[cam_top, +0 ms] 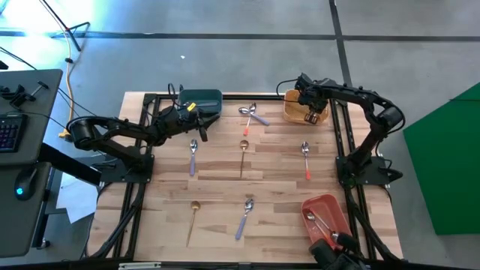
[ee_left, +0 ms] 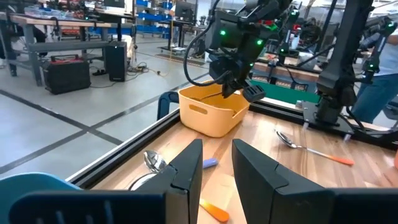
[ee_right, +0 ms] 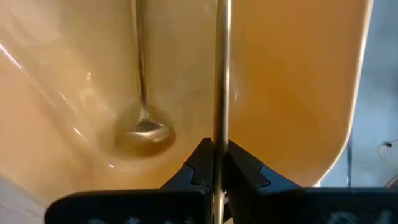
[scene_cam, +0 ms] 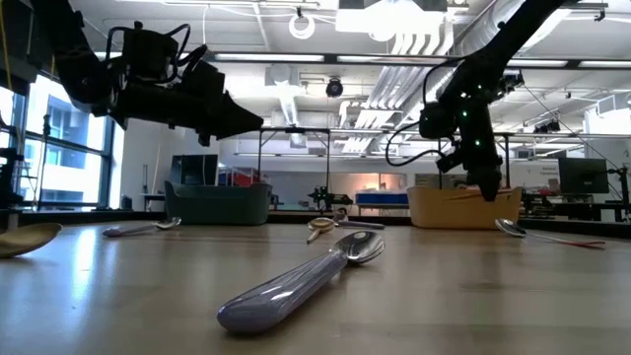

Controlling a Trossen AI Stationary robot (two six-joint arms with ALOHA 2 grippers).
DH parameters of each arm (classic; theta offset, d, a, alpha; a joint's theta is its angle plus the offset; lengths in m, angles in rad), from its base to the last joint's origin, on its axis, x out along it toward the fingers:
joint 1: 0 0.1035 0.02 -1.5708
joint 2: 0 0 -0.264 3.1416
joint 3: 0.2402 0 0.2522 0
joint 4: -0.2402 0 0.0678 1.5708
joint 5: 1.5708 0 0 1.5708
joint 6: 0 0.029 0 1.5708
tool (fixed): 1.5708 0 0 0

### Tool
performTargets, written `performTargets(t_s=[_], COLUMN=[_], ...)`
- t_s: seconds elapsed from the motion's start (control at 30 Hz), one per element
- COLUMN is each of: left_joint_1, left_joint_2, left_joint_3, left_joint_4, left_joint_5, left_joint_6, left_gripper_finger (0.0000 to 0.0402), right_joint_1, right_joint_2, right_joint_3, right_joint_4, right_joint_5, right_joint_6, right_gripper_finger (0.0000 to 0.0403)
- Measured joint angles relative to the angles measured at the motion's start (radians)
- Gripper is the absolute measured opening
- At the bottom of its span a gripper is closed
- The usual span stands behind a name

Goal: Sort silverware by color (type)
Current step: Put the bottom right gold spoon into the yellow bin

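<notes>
My right gripper (cam_top: 313, 112) reaches down into the orange bin (cam_top: 296, 112) at the table's far right and is shut on a slim gold utensil (ee_right: 221, 74). Another gold spoon (ee_right: 144, 127) lies on the bin's floor. My left gripper (cam_top: 198, 126) hovers open above the table by the teal bin (cam_top: 201, 99); nothing is between its fingers (ee_left: 186, 171). Flat on the table lie a lavender-handled spoon (cam_top: 193, 155), a gold one (cam_top: 243, 155), a red-pink-handled one (cam_top: 306, 160), a crossed pair (cam_top: 253, 115), a second gold one (cam_top: 193, 217) and a second lavender one (cam_top: 245, 217). My right gripper pinches the gold utensil's thin handle (ee_right: 220, 127) between its two fingertips (ee_right: 199, 163), coming from above and pointing down into the orange bin (scene_cam: 463, 207). The handle runs straight out past the fingertips over the bin's floor. Its far end lies outside the picture.
A red-pink bin (cam_top: 334, 206) at the near right corner holds several utensils. Black rails (cam_top: 341, 135) run along the table's sides. Bare wood lies between the scattered spoons in the table's middle. A desk with a keyboard (cam_top: 9, 127) stands off the table's left.
</notes>
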Motion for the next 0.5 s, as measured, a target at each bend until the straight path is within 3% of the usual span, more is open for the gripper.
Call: performTargets(t_s=[0.27, 0.5], left_joint_1=[0.000, -0.001], left_joint_2=[0.000, 0.000], left_joint_3=[0.000, 0.000], left_joint_4=[0.001, 0.000], left_joint_5=[0.000, 0.002], left_joint_6=[-0.003, -0.003], left_gripper_finger=[0.0076, 0.0076], right_joint_1=[0.000, 0.000], right_joint_2=[0.000, 0.000], right_joint_3=[0.000, 0.000], right_joint_4=[0.007, 0.025], right_joint_5=[-0.027, -0.053], right_joint_6=[0.004, 0.022], right_gripper_finger=[0.0016, 0.0066])
